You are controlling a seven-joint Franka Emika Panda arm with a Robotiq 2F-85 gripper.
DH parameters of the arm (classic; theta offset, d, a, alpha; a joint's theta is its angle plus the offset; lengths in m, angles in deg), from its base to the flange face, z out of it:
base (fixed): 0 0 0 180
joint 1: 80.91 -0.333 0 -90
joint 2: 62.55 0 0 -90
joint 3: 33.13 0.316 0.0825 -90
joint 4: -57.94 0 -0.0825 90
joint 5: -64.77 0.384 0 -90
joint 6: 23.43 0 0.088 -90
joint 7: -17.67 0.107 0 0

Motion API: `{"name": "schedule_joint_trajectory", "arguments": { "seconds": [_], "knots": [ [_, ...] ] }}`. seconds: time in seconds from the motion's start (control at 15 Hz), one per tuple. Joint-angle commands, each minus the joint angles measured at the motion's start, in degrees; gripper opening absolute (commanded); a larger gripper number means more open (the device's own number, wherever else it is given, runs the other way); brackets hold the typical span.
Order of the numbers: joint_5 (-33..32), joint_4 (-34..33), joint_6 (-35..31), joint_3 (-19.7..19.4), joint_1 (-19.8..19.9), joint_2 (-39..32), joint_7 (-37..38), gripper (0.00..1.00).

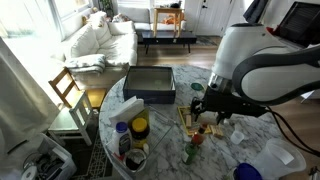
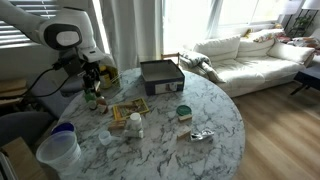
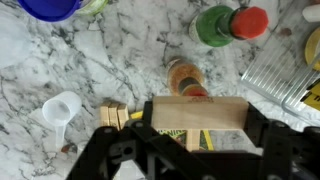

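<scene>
Wrist view showed the gripper point(image 3: 198, 132) clenched on a wooden block point(image 3: 198, 112), one finger at each end. The jaws stood wide apart with the block filling the gap between them, a lengthwise hold that probably kept it level and square to the wrist. The block hung well above the marble table point(image 3: 110, 60). It appeared close to a small brown-capped bottle point(image 3: 185, 78) and just right of some loose wooden pieces point(image 3: 115, 115). Farther off, a green bottle point(image 3: 213, 25) with a red cap stood, likely set out of the way, and a white cup point(image 3: 60, 108) lay to the left. In both exterior views the arm point(image 1: 265, 65) point(image 2: 65, 35) bent over the table's edge with its wrist turned straight down, well apart from a dark box point(image 1: 150, 83) point(image 2: 160, 73).
</scene>
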Motion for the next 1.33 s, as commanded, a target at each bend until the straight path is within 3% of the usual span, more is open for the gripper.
{"name": "schedule_joint_trajectory", "arguments": {
  "seconds": [0.0,1.27],
  "knots": [
    [-2.34,2.37,-1.37,0.95,1.04,1.52,0.45,0.59],
    [-1.89,4.17,-2.16,2.00,0.95,3.28,1.07,0.59]
  ]
}}
